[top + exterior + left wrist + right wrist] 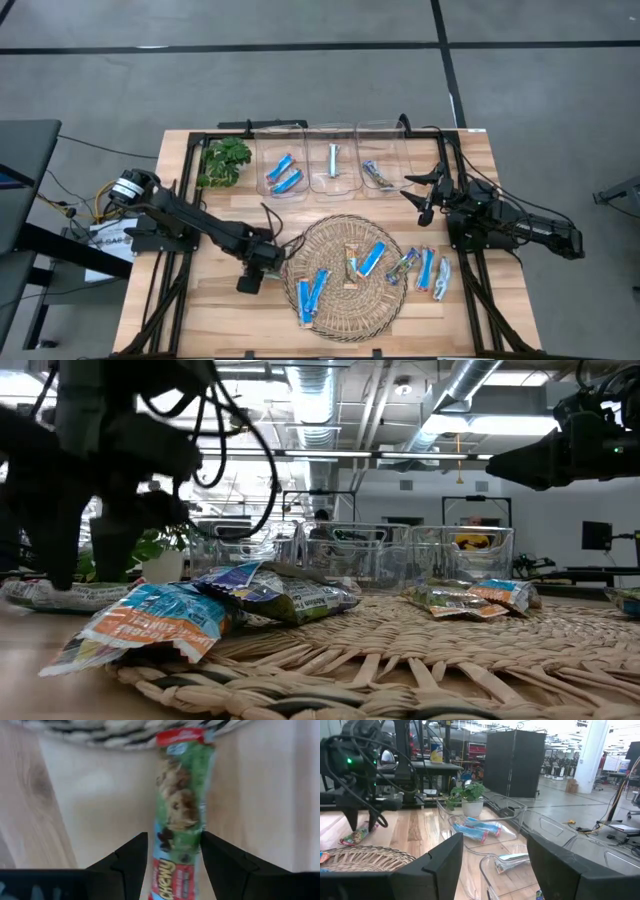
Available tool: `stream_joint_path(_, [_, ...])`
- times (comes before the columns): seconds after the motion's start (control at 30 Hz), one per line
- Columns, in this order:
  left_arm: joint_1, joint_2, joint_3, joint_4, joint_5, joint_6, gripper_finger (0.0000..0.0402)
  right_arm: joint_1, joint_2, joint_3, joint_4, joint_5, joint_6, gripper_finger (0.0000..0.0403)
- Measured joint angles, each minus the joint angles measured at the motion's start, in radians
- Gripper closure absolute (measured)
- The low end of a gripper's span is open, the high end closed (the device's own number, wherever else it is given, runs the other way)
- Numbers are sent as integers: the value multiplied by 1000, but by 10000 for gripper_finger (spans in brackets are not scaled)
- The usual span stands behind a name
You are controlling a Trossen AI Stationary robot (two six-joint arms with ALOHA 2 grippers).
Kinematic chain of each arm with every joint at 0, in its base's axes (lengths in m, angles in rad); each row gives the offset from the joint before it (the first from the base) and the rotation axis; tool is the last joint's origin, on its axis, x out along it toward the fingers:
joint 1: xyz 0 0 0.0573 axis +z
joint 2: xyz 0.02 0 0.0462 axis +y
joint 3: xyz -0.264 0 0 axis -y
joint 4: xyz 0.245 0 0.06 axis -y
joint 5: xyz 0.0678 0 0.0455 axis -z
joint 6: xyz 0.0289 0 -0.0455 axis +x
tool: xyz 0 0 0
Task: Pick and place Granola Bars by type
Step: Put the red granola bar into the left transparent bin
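A multicoloured green-and-red granola bar lies on the wooden table just off the left rim of the round wicker mat. It also shows in the right wrist view. My left gripper stands over it, pointing down, part open above its near part. My right gripper is open and empty, in the air by the right clear bin. Several more bars lie on the mat, among them a bright blue one. Three lie on the table right of the mat. My left gripper has the bar's two long edges between its two open fingers, toward the bar's near end. The fingers come from above and lie across the bar. The bar rests flat on the table, its far end at the mat's rim.
Three clear bins stand in a row at the far edge. The left bin holds two bright blue bars, the middle bin one pale silver bar, the right bin a multicoloured one. A potted plant stands left of the bins.
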Motion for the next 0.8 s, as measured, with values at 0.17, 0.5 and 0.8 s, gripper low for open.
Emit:
stream_joint_path(0.17, [-23, 0, -67, 77, -36, -40, 225, 0, 0, 0, 0, 0, 0, 188])
stream_joint_path(0.5, [-35, -8, -92, 118, -53, -64, 280, 0, 0, 0, 0, 0, 0, 188])
stream_joint_path(0.8, [-11, -38, -62, 188, -28, -92, 371, 0, 0, 0, 0, 0, 0, 188])
